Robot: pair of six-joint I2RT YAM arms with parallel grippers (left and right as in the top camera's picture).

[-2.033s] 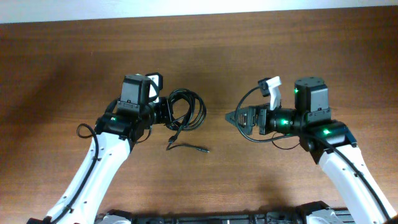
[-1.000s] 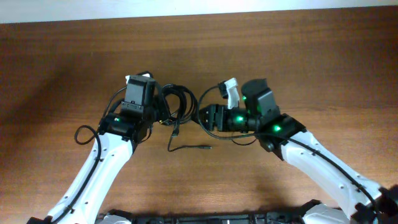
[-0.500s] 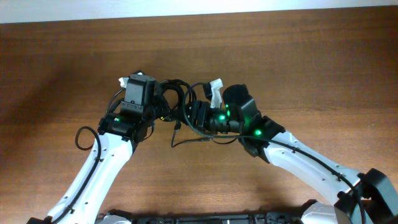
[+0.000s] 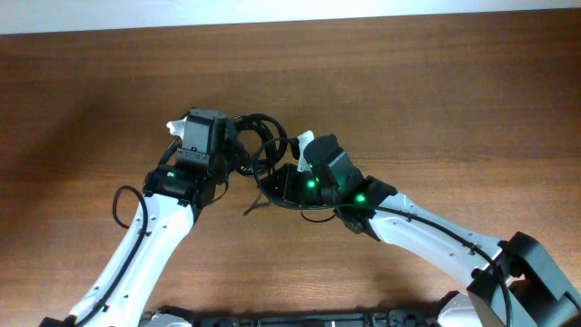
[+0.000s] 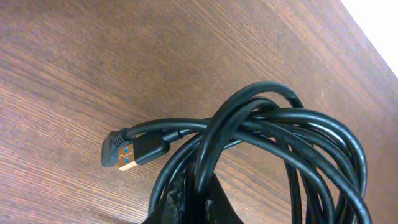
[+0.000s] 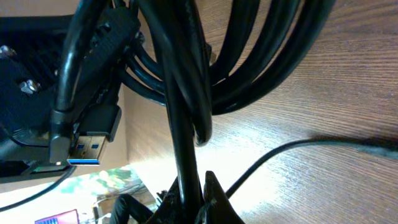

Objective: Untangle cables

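The cables (image 4: 260, 133) form a black coiled bundle held between my two arms at mid-table. My left gripper (image 4: 238, 160) is shut on several strands at the bundle's left side. In the left wrist view the cables (image 5: 273, 134) loop above that gripper (image 5: 194, 202), and a USB plug (image 5: 122, 155) sticks out to the left. My right gripper (image 4: 272, 180) is shut on one strand at the bundle's lower right. The right wrist view shows that strand (image 6: 183, 143) rising from the right gripper (image 6: 194, 198) into the loops. A thin cable (image 6: 311, 149) lies on the wood.
The thin cable's loose tail (image 4: 251, 210) rests on the brown table (image 4: 436, 91) just below the bundle. A black wire loop (image 4: 118, 202) hangs at the left arm's side. A pale wall strip (image 4: 290, 11) runs along the table's far edge.
My right arm has swung left to the bundle and its gripper has closed on a strand. The left gripper has kept its hold and shifted slightly away with the bundle.
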